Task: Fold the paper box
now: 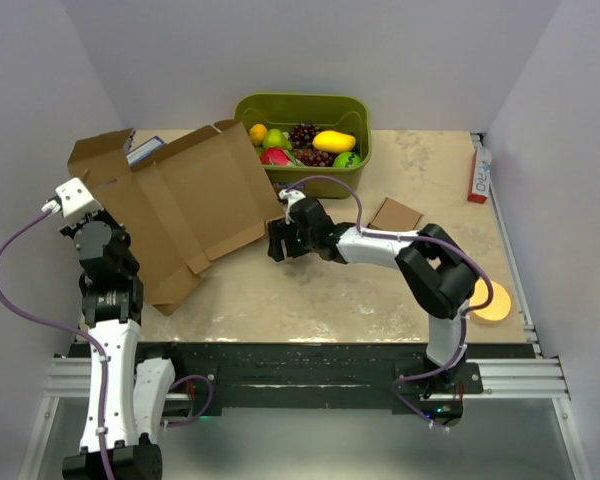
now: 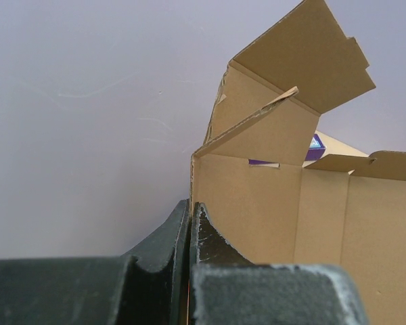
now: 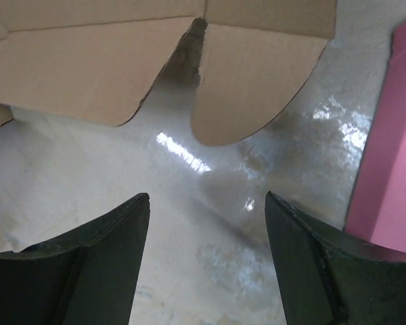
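— Two pincers, one job: where is the paper box (image 1: 180,205) just now?

— On the left half of the counter (image 1: 330,290), reaching toward the far left corner. It lies opened out, its main panel tipped up off the surface and its near flaps touching down.

— Why tipped?

— My guess is that the left pincer (image 2: 191,206) props it. Its fingers are pressed together with the box's side wall rising from between them, so it appears to have that wall's edge pinched. That would keep the creases exposed for folding.

— And the other one?

— The right pincer (image 3: 206,196) hangs low over the middle of the counter, fingers well apart with only bare surface between them. It faces two rounded flaps (image 3: 257,88) on the box's near right edge, probably to push or take one.

— What can't you make out?

— Plenty. From above, the left wrist covers the pinch itself. A purple printed item (image 2: 316,144) behind the box shows only as a sliver. A pink block (image 3: 386,156) just beside the right pincer is cut off at the picture's edge, and I cannot find it from above. The green basket (image 1: 248,108) of fruit sits at the far edge, near the box's right corner.
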`<action>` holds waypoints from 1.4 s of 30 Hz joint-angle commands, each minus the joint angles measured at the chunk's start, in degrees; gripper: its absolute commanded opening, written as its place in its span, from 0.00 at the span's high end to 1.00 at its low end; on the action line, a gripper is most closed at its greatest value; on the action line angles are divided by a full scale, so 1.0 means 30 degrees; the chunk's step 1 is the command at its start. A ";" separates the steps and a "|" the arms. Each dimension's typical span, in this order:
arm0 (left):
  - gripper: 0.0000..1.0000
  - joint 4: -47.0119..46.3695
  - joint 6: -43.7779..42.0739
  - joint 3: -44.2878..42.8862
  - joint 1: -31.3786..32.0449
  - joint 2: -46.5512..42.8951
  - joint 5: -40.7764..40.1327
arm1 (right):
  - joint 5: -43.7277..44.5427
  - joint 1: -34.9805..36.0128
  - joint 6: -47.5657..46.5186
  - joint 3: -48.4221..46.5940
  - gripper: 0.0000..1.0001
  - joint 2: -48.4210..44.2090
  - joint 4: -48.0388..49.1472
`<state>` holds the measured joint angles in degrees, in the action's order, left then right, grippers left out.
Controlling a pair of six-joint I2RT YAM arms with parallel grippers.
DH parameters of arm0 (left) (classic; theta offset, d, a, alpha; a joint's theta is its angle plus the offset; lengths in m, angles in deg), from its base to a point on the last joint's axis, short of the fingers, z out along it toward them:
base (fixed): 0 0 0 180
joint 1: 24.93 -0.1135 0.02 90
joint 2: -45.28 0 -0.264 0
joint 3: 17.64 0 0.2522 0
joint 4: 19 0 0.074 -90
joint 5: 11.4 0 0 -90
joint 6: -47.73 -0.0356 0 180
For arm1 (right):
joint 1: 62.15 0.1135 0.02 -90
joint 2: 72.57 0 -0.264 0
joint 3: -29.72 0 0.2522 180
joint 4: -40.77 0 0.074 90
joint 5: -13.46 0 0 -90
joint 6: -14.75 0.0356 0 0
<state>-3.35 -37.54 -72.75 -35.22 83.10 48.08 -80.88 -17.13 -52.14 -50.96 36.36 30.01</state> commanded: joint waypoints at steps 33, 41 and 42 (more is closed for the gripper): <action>1.00 -0.1216 0.0093 -0.0165 0.0176 -0.0361 0.2847 | 0.4582 -0.9144 -0.0527 0.3759 0.29 -0.2937 -0.1470; 1.00 -0.1772 -0.0287 0.0040 0.1200 -0.0508 0.6302 | 0.5900 -1.0141 -0.0058 0.4316 0.26 -0.5278 -0.2788; 1.00 -0.1860 -0.0317 0.0041 0.1346 -0.0537 0.7380 | 0.5406 -1.0113 -0.0087 0.4375 0.26 -0.5602 -0.2702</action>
<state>-4.38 -37.59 -72.75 -32.88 82.36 60.10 -66.01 -47.10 -52.66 -38.08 24.32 23.09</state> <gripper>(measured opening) 0.027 0.735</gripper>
